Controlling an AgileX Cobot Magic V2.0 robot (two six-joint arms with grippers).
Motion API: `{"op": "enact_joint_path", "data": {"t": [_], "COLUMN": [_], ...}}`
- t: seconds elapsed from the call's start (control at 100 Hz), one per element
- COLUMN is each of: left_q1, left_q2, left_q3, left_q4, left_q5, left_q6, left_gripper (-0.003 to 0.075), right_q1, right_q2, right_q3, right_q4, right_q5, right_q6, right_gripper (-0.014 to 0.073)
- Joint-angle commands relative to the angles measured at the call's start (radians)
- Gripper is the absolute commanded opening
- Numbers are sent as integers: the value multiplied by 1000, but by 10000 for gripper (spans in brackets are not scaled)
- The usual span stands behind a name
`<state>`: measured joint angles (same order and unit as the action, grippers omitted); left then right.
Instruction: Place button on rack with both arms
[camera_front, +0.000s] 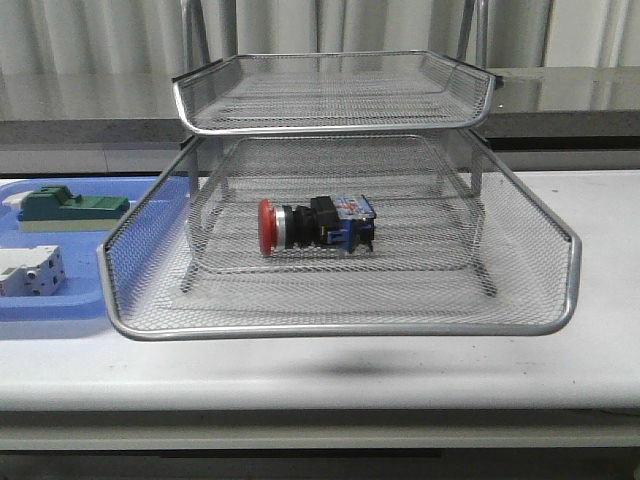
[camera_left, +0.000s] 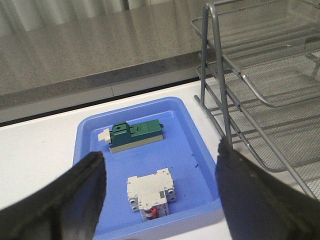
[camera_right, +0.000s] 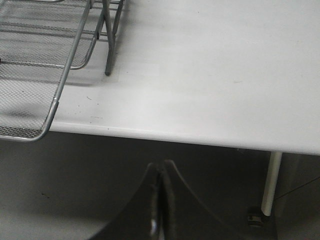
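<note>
The button (camera_front: 312, 226), with red head, silver collar and black-and-blue body, lies on its side on a lower tray of the silver wire-mesh rack (camera_front: 340, 325), which stands mid-table. The rack also shows in the left wrist view (camera_left: 260, 100) and the right wrist view (camera_right: 55, 105). Neither arm shows in the front view. My left gripper (camera_left: 160, 175) is open and empty, held above the blue tray, left of the rack. My right gripper (camera_right: 161, 172) is shut and empty, above and in front of the table's front edge, right of the rack.
A flat blue plastic tray (camera_front: 40, 305) lies left of the rack and holds a green block component (camera_front: 70, 207) and a white-grey terminal block (camera_front: 30, 270). Both show in the left wrist view, the green block (camera_left: 135, 135) and the terminal block (camera_left: 150, 192). A table leg (camera_right: 270, 185) stands right of the right gripper.
</note>
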<state>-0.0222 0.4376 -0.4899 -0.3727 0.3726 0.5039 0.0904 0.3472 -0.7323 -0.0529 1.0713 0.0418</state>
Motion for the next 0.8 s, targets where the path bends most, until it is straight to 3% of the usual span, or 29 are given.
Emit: {"op": "enact_joint_path", "data": {"t": [0.0, 0.26, 0.57, 0.69, 0.79], "left_q1": [4, 4, 4, 4, 4], "left_q2": [-73, -172, -172, -172, -172], "left_q3": [28, 118, 123, 123, 123], "left_q4": [-37, -54, -59, -59, -59], "left_q5": [-124, -281, -287, -287, -282], "left_q6": [-13, -13, -13, -13, -13], "left_gripper": [461, 461, 455, 382, 267], "right_q1": [-4, -4, -4, -4, -4], "right_q2": [6, 6, 6, 6, 6], "right_q3": [-34, -34, -34, -34, -34], "right_q4": [-11, -11, -11, -11, -11], "right_q5": [-65, -65, -65, -65, -65], "right_q6": [-4, -4, -4, -4, -4], "right_gripper": [-70, -70, -70, -70, -70]}}
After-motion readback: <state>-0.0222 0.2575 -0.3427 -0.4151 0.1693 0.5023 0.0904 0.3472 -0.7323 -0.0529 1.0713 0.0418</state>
